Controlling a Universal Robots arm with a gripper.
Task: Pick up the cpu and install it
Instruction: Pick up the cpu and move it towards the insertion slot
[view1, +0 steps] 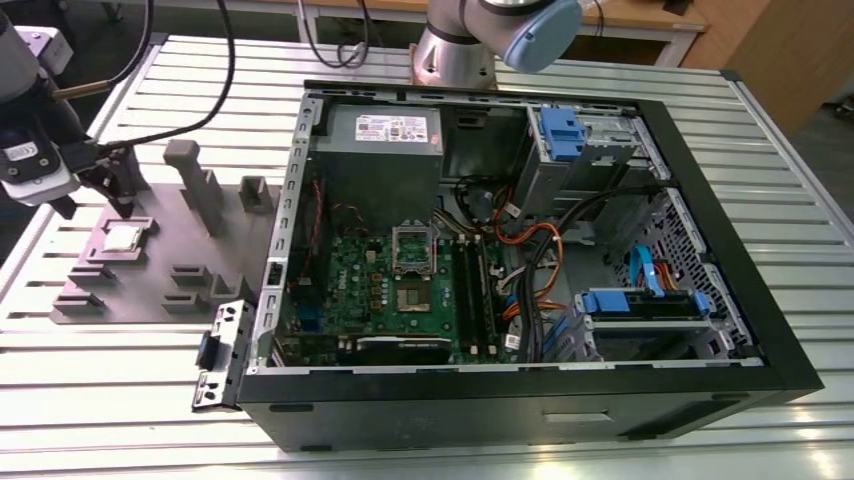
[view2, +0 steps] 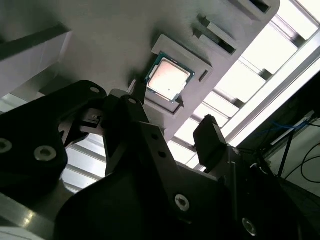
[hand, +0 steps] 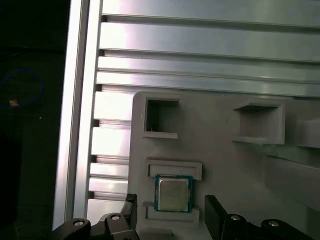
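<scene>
Over the grey tray (hand: 230, 170) I'm hovering my pincer (hand: 170, 199), spread wide above the cpu (hand: 173, 193), not gripping yet, pickup & install both tbd

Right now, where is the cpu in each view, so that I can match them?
Exterior view: the cpu lies on the grey plate at the exterior view's left, outside the computer case.
Second wrist view: the cpu sits in a framed recess of that plate.
First wrist view: the cpu sits in the same recess.
Shared landmark: the grey plate.
</scene>
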